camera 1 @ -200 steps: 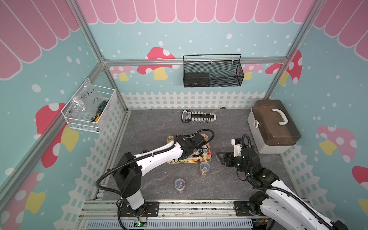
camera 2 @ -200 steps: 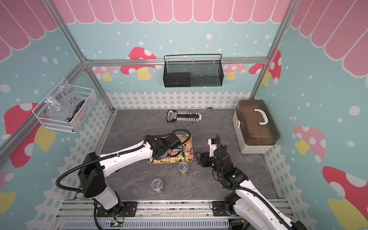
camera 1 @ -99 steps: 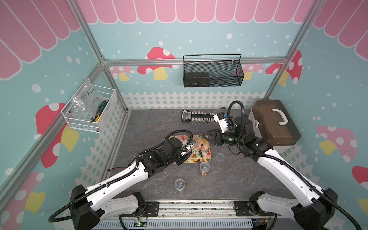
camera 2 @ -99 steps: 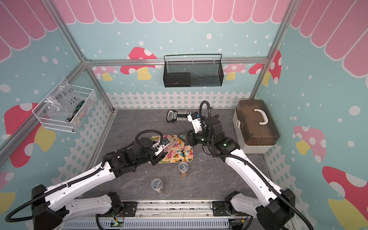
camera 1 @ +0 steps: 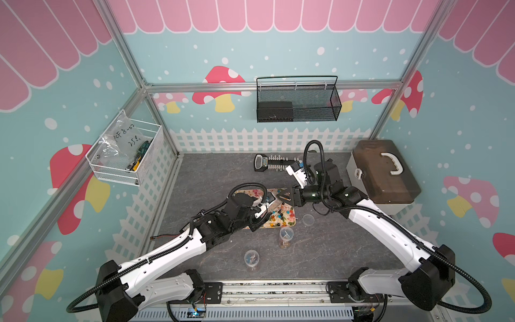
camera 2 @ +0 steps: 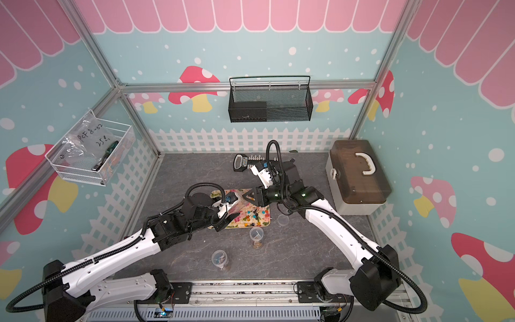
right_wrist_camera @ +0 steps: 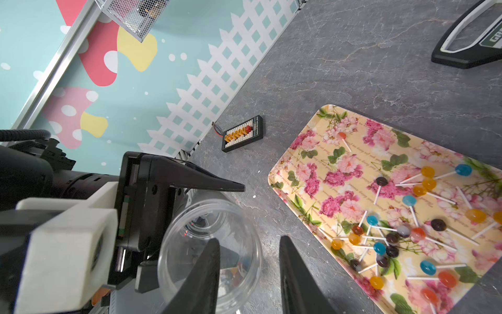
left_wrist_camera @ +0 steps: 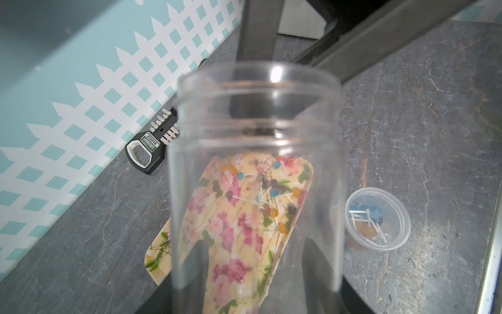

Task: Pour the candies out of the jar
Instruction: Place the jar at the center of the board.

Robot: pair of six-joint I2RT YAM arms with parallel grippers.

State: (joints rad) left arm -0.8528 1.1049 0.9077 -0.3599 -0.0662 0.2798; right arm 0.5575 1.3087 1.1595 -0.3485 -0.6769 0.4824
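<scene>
The left jaws clamp the clear jar [right_wrist_camera: 195, 225], tipped near the tray [right_wrist_camera: 312, 174] where the candies [right_wrist_camera: 391, 236] lie; its open mouth points at the right jaws, apart just beside the rim.

Candies [right_wrist_camera: 394, 236] lie on the tray [right_wrist_camera: 339, 163], a container [camera 1: 286, 236] just before it.

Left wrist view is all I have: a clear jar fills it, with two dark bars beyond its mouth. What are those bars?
Observer: Fingers of the right pincer; the right wrist view shows them apart, beside the jar mouth.
Operator: What on the table am I missing?
Observer: A small black connector board lies near the fence.
Operator: And beside the right arm?
Observer: A box with a brown lid and white handle.
</scene>
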